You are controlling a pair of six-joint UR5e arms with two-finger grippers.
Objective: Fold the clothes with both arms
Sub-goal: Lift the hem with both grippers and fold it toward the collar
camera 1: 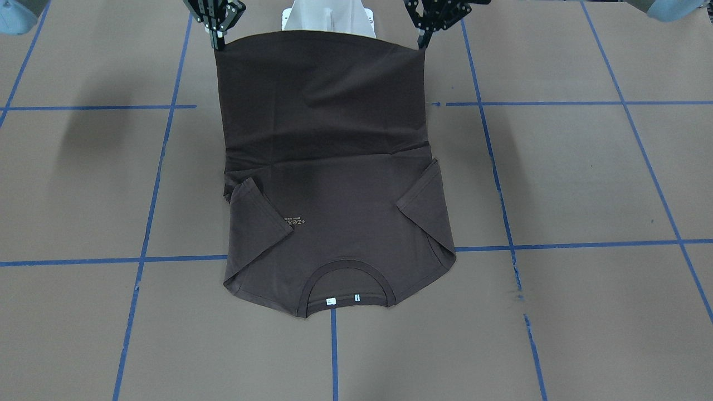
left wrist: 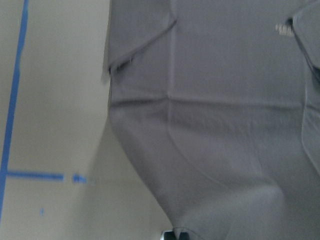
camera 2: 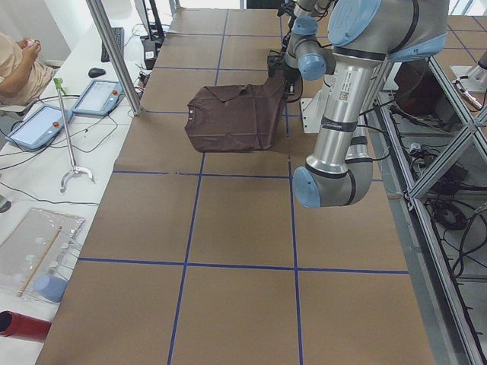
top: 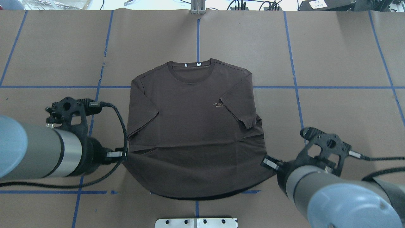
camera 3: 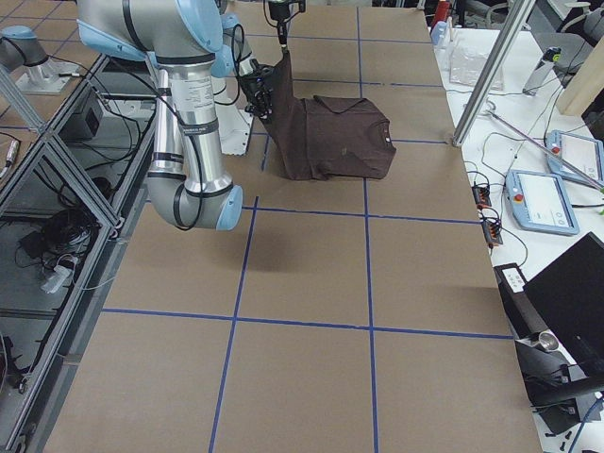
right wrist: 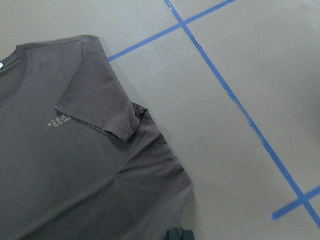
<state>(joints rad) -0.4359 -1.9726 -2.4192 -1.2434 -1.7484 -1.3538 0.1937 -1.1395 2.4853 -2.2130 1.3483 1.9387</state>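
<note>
The dark brown T-shirt [top: 190, 126] lies face up on the brown table, collar and white neck tags on the far side from the robot, both sleeves folded inward. Its lower half rises off the table from a crease across the body [camera 1: 328, 94]. My left gripper [top: 123, 155] is shut on one hem corner, seen in the front-facing view [camera 1: 421, 42]. My right gripper [top: 267, 163] is shut on the other hem corner [camera 1: 218, 43]. Both hold the hem stretched above the table near the robot's base. Both wrist views show the shirt hanging from the fingertips [left wrist: 175, 234] [right wrist: 179, 234].
The white base pedestal [camera 1: 328, 22] stands just behind the lifted hem. Blue tape lines [top: 197, 34] grid the brown table cover. A metal post [camera 2: 114, 53], tablets [camera 2: 97, 96] and a seated operator [camera 2: 19, 65] are at the far table side.
</note>
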